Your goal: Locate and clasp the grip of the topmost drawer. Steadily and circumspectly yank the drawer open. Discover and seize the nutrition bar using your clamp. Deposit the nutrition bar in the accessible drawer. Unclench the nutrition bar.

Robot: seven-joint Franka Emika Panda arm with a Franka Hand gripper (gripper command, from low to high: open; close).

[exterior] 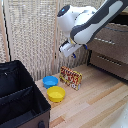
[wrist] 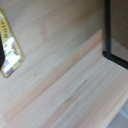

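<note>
Black case [exterior: 20, 97] cut off; nutrition bar [exterior: 71, 78] upright; jaws blurred.

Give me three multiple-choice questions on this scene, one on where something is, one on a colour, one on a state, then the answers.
1. Where does the nutrition bar sit?
A. in the drawer
B. on the wooden table beside the bowls
C. in the claw

2. What colours are the two bowls?
A. blue and yellow
B. red and green
C. both white

3. What is the claw doing?
A. gripping the bar
B. resting on the table
C. hanging above the table, holding nothing

Answers:
1. B: the exterior view shows it propped on the table, right of the blue bowl.
2. A: the yellow bowl sits in front of the blue one.
3. C: it hangs clear of the bar, nothing between its fingers.
</note>
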